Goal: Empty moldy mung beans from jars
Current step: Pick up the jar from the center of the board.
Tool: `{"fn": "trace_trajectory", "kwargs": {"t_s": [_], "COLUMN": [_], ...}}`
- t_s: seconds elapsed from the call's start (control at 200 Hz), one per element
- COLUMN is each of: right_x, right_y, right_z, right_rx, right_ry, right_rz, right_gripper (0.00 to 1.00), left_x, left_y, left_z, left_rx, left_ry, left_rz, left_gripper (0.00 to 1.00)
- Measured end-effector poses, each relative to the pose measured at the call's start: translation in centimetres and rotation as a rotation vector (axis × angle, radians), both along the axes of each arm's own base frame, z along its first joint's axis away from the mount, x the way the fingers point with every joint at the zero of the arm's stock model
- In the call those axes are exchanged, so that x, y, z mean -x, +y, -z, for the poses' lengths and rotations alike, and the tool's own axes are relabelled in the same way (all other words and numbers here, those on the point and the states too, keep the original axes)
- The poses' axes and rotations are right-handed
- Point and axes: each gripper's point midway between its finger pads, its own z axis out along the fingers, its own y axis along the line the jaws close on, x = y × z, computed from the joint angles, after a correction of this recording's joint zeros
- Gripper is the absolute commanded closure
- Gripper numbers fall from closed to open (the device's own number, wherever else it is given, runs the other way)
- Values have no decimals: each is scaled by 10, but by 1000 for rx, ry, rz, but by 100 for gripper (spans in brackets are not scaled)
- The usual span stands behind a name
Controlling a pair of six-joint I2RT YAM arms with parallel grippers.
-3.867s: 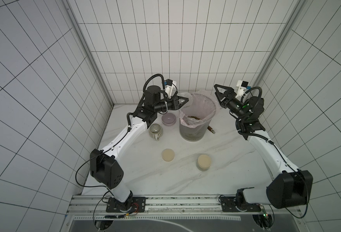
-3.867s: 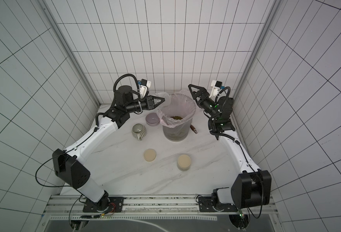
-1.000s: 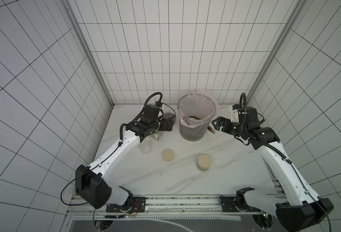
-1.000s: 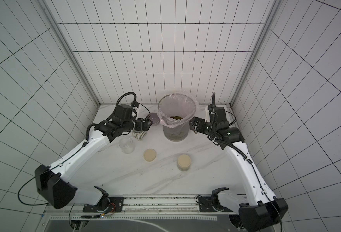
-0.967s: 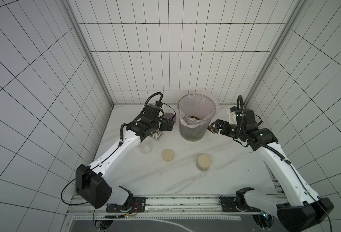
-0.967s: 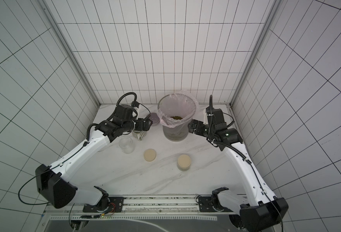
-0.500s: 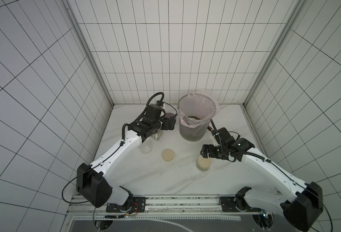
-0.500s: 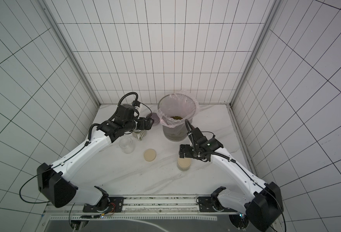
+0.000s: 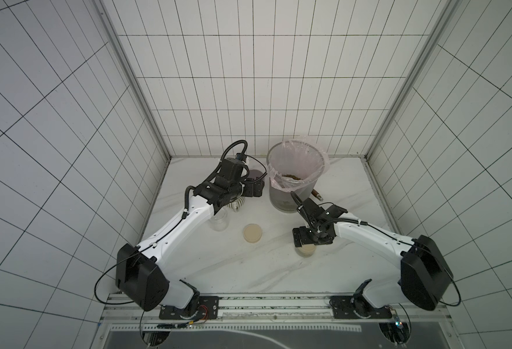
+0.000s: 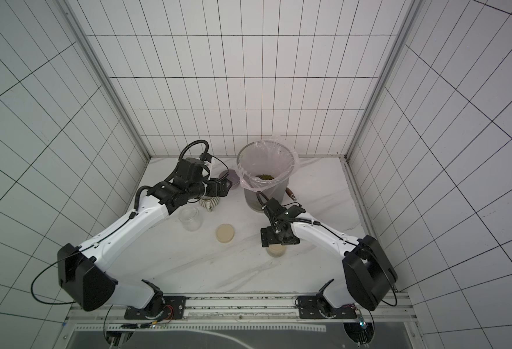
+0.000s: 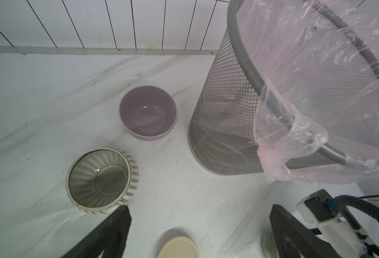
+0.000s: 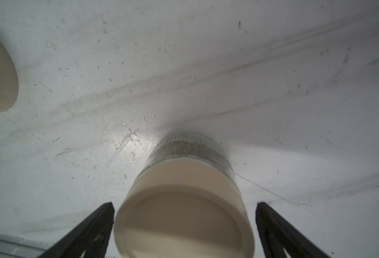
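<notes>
My right gripper (image 12: 185, 205) has dropped, jaws apart, around the beige-lidded clear glass jar (image 12: 184, 225) of olive mung beans (image 12: 188, 149); left gripper (image 11: 199, 208) spread too.

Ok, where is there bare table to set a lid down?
Bare: the front strip of the table, between the loose lid and the rail. Crowded: back left, where bowl, ribbed cup and empty jar sit close beside the bin.

The bin (image 9: 279, 199), bowl (image 11: 148, 116) and mug (image 11: 101, 178) crowd the table's (image 9: 248, 272) back edge, an open jar (image 9: 218, 222) stands nearer its left edge, and a loose lid (image 9: 252, 233) and lidded jar (image 9: 306, 250) sit mid-table, leaving the front strip passable.
</notes>
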Motion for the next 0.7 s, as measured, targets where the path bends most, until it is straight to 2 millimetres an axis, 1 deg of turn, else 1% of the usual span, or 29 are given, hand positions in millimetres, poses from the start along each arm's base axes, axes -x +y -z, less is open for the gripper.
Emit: {"fn": "trace_trajectory", "kwargs": {"t_s": [0.08, 0.12, 0.335, 0.55, 0.7], "right_x": [-1, -1, -3, -3, -3], "right_y": [-2, -3, -7, -6, -4], "right_z": [2, 3, 5, 5, 5], "right_rx": [20, 28, 56, 56, 49], "right_ry": [-3, -6, -14, -16, -14], "right_rz": [-1, 0, -10, -17, -27], "right_gripper": [1, 4, 20, 21, 24], "left_x": [1, 1, 4, 6, 10], "left_y": [0, 0, 0, 1, 2], "left_z": [2, 4, 11, 9, 7], "left_rx": [0, -1, -5, 1, 1], "left_ry": [6, 9, 24, 15, 5], "left_rz": [3, 4, 9, 11, 19], "left_gripper": [2, 2, 2, 2, 2]}}
